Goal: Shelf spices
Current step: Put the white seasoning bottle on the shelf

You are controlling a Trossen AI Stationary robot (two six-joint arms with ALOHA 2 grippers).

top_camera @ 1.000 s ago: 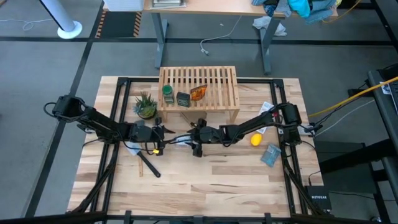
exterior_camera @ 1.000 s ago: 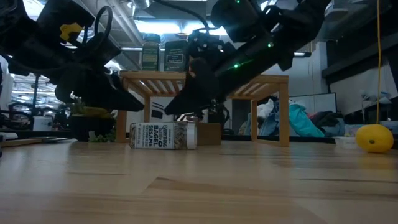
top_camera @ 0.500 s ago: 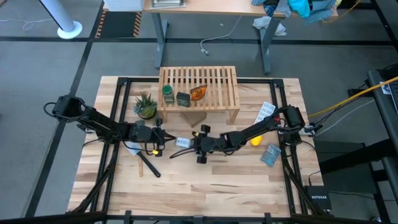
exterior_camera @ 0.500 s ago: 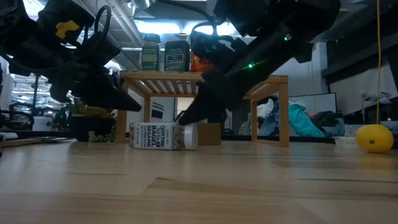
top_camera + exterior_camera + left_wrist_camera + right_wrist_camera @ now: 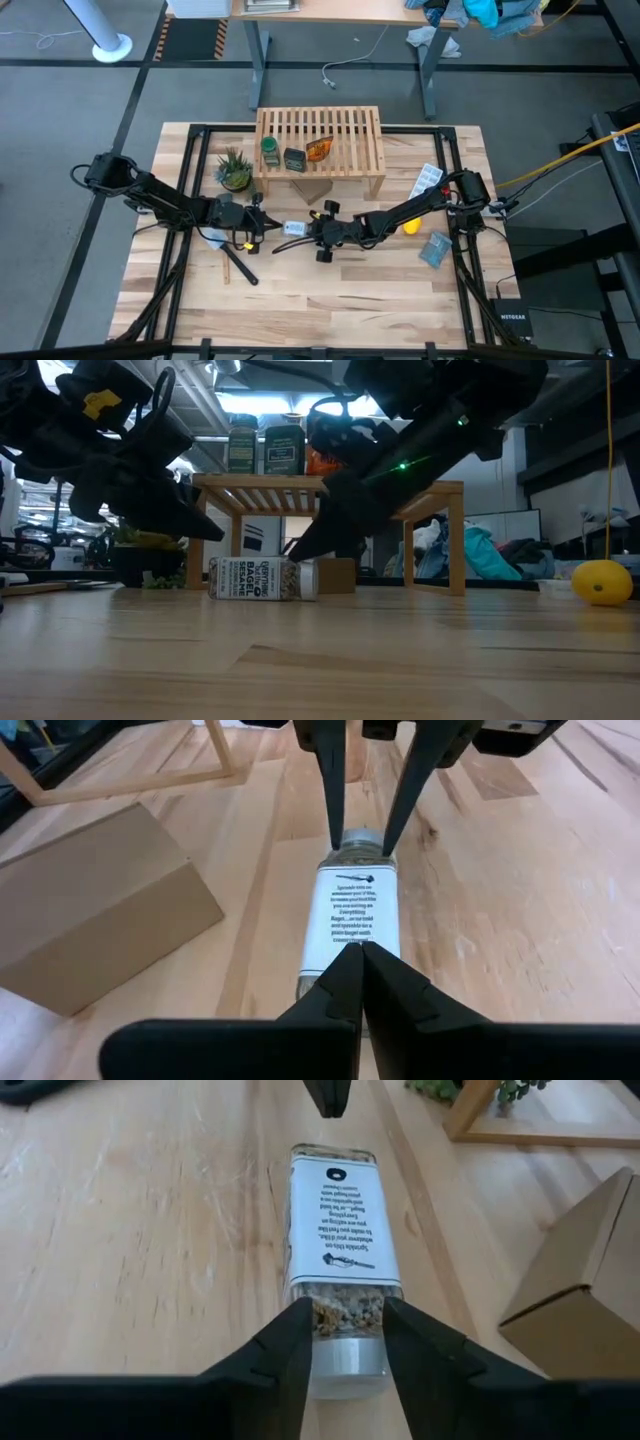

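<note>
- Workshop floor and desks lie beyond the wooden tabletop [image 5: 300, 300].
- White-capped jar [image 5: 340, 1255] lies on its side in front of the shelf [image 5: 320, 140]; probably light, rigid, smooth-walled. Best held at the cap neck.
- Right pincer [image 5: 343, 1335] reaches low, fingers clamped around the cap end.
- Left pincer [image 5: 358, 960] is clenched, empty, at the jar's base.

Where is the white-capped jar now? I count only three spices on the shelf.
The white-capped jar lies on its side on the table in front of the shelf, mid-table in the high view, its cap end between the right gripper's fingers, the shut left gripper at its base.
</note>
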